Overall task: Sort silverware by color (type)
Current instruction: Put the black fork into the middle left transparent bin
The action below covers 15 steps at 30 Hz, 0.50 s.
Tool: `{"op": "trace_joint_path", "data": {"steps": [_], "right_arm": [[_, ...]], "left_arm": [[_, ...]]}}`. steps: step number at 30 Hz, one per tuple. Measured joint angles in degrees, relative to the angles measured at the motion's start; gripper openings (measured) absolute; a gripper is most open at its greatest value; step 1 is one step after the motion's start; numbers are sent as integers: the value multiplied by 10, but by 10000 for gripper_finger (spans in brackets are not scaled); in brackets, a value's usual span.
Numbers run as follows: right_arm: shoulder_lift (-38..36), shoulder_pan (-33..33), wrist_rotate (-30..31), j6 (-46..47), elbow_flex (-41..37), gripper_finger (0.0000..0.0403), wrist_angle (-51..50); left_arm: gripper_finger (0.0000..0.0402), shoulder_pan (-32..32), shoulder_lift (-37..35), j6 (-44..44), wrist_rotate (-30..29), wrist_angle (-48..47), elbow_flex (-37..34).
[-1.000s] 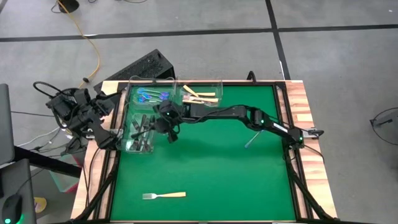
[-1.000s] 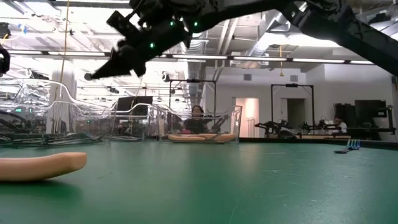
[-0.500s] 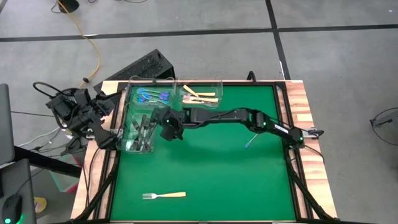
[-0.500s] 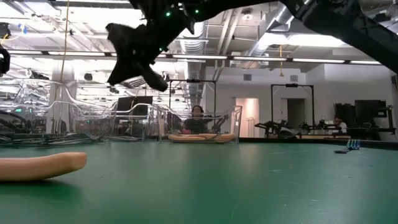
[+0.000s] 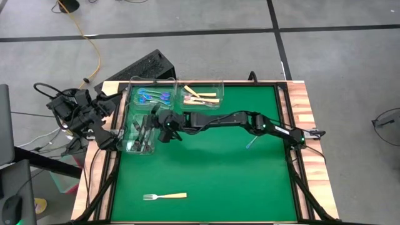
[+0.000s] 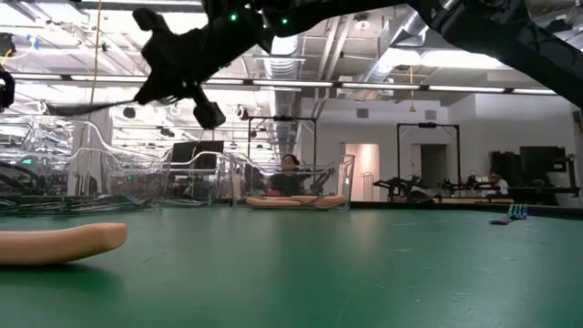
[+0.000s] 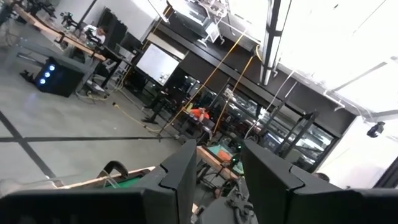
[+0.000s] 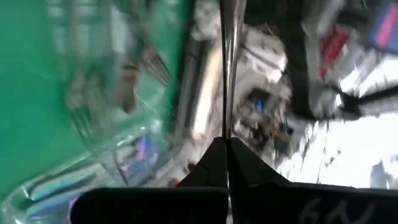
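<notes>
I'd swung the right end effector, clenched on a dark fork, over the bin of dark forks; drop next.

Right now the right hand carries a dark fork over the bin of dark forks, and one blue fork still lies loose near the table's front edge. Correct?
Not quite: the loose fork is tan-handled, not blue, as the high view shows. The right hand does carry a dark fork over the bin of dark forks.
</notes>
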Motion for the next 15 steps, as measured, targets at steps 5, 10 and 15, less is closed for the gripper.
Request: {"op": "trace_joint_path", "data": {"steps": [5, 10, 15], "right_arm": [[14, 0, -26, -49, -1, 5, -30], [22, 0, -40, -53, 0, 5, -27], [23, -8, -65, -55, 0, 6, -25]], "left_arm": [[112, 0, 0, 6, -13, 0, 0], [112, 0, 0, 6, -12, -1, 0], [112, 0, 0, 7, -24, -9, 0]]}}
